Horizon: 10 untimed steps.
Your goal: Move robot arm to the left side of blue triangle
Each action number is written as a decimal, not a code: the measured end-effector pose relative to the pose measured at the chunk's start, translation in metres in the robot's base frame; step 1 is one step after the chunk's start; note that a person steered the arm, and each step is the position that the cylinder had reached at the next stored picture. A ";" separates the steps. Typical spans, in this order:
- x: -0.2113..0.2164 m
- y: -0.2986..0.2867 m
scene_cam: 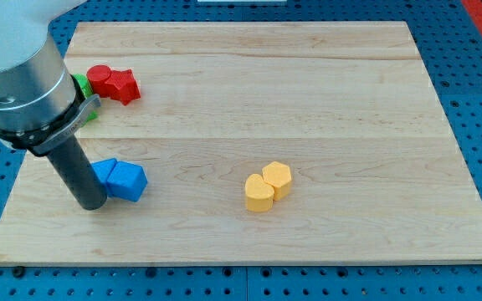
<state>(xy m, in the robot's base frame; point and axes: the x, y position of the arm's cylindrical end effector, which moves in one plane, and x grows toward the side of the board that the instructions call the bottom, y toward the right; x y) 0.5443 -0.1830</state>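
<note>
Nearest the view's bottom, my tip (91, 203) rests on the surface (308, 100), at nine o'clock of the blue triangle (105, 173) and seemingly touching it; being a bare rod, the tool grasps nothing. A second blue block (129, 181) abuts the triangle at three o'clock. So the task looks essentially met. Two yellow blocks (267, 186) sit mid-board. Farthest, red blocks (114, 82) and a green block (83, 86) cluster at ten o'clock.

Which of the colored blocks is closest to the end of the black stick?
The blue blocks. My tip sits right against their left edge at the view's left. The red blocks sit farther up, and the yellow blocks are far off to the right.
</note>
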 end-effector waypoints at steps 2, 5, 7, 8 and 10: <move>-0.005 -0.040; -0.001 -0.008; -0.007 -0.040; -0.036 -0.059; -0.052 -0.039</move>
<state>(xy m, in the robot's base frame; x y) 0.4921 -0.2221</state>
